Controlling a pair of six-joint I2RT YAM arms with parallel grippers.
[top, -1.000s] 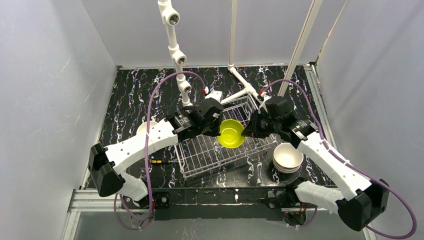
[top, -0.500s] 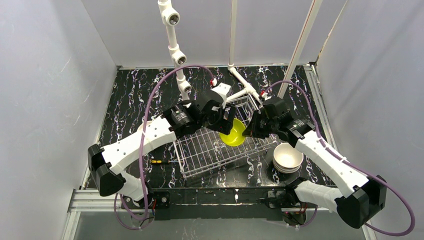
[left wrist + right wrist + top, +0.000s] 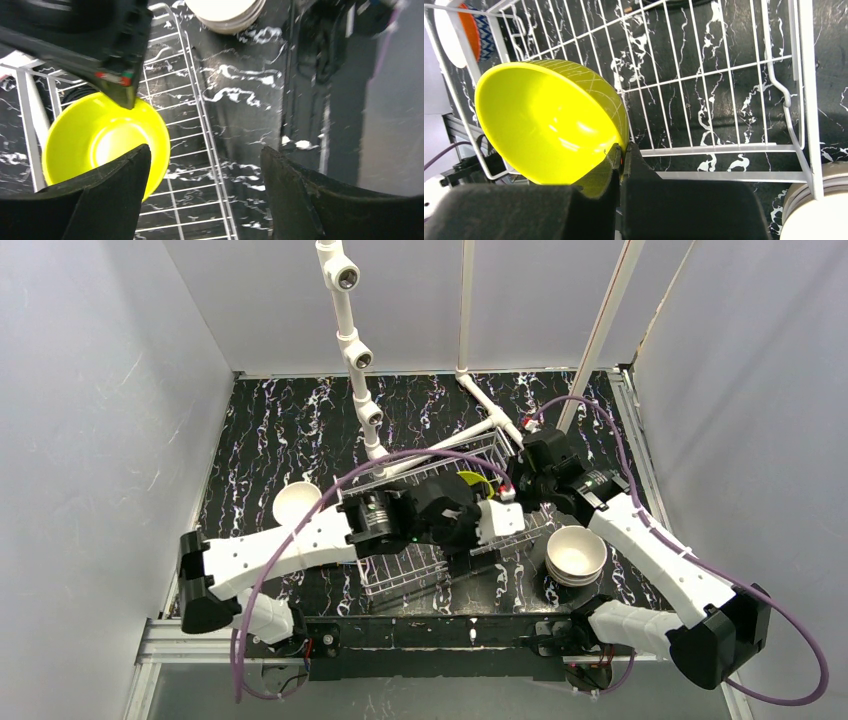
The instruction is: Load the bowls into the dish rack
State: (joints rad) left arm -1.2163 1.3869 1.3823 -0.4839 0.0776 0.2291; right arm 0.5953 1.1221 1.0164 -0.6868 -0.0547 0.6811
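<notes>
The left arm [image 3: 290, 540] and right arm [image 3: 650, 550] had white shells between black joint housings, and a purple cable [image 3: 570, 398] looped along each. The left tool [image 3: 205, 190] had broad, matte-black fingers [image 3: 107, 200] with worn edges. The right tool [image 3: 620, 160] had the same blunt black fingers.

Desk [image 3: 270, 430]: black surface with white marble veining. White pipe frame [image 3: 347, 335]: upright at rear centre, round fittings along its length, one branch lying diagonally on the desk. Grey walls [image 3: 100, 390] enclose left, rear and right. Metal rail [image 3: 200, 638] borders the near edge.
</notes>
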